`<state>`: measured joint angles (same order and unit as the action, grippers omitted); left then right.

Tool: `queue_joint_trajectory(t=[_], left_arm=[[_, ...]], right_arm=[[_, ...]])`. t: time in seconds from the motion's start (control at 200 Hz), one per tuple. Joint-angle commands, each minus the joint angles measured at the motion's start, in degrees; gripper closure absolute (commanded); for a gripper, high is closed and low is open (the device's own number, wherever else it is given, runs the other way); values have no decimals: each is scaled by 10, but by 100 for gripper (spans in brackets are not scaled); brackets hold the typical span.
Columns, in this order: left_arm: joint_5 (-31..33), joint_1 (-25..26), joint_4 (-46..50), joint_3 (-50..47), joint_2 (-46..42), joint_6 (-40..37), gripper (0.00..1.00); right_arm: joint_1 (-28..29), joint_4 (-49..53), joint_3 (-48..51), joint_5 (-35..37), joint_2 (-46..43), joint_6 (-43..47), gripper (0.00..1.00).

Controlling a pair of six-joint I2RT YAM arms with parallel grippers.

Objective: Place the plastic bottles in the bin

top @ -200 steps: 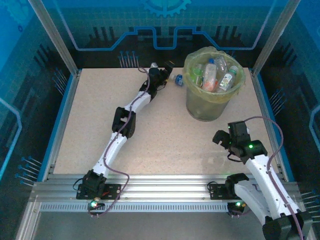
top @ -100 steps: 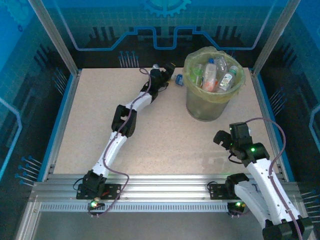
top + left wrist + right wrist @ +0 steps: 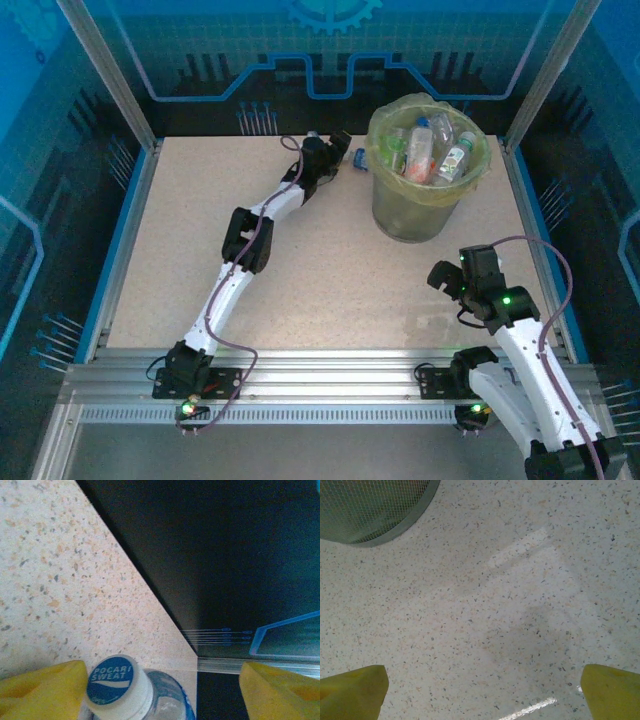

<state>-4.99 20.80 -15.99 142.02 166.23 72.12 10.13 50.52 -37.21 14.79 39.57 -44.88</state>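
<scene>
A slip is being risked here: the bottle (image 3: 169,700), lying at the table's (image 3: 45,580) far edge just left of the bin (image 3: 415,215), is being straddled off-centre by the left gripper (image 3: 161,670), jaws apart and not yet clamped, so it could be squirted away near the slick cap (image 3: 116,680). It is being shown as clear plastic, white cap printed blue, while the right gripper (image 3: 482,672) is being held wide over the table
</scene>
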Motion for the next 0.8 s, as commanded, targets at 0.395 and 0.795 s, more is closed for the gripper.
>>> queue_joint_trajectory(t=[0.395,0.795], left_arm=[[-39,43,99,-121,-58,-66,38],[-30,57,89,-233,-115,-71,48]], right_arm=[[7,20,-24,32,-29,-20,0],[7,18,-20,38,-30,-28,0]])
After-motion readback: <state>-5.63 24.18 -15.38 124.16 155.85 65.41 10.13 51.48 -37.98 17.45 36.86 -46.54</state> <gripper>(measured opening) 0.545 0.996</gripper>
